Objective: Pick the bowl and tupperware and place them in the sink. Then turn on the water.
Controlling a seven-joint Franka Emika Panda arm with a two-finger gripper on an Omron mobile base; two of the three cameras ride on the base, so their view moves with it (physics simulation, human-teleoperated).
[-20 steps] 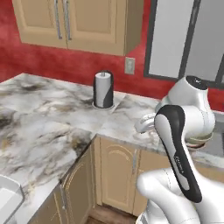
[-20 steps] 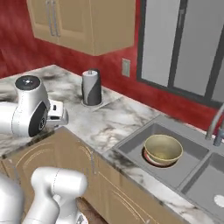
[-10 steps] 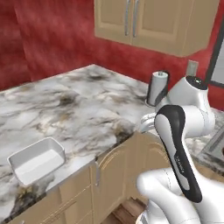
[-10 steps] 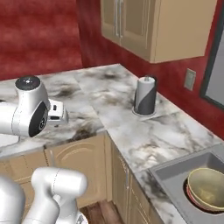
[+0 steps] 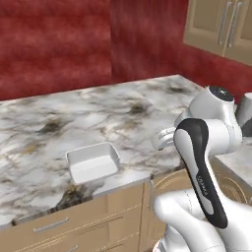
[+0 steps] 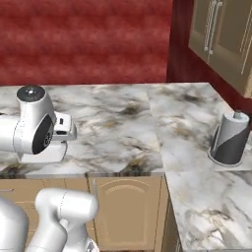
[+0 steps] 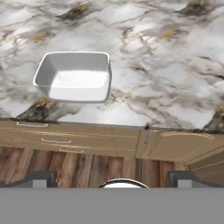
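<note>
Hand view looks down on the tupperware [image 7: 73,77], which sits upright and empty on the marble counter [image 7: 166,65], near its front edge above the wooden drawers [image 7: 65,138]. The gripper [image 7: 112,177] hangs above the floor in front of the cabinets, its jaws wide apart and holding nothing. A paper towel roll [image 6: 229,137] stands far along the counter.

The marble countertop [image 5: 123,113] turns an L-shaped corner (grey-white with dark and gold veins). The white tupperware [image 5: 93,162] sits flat near its front edge, open side up. A grey paper towel holder [image 6: 229,138] stands upright on the other run, near the wall.
</note>
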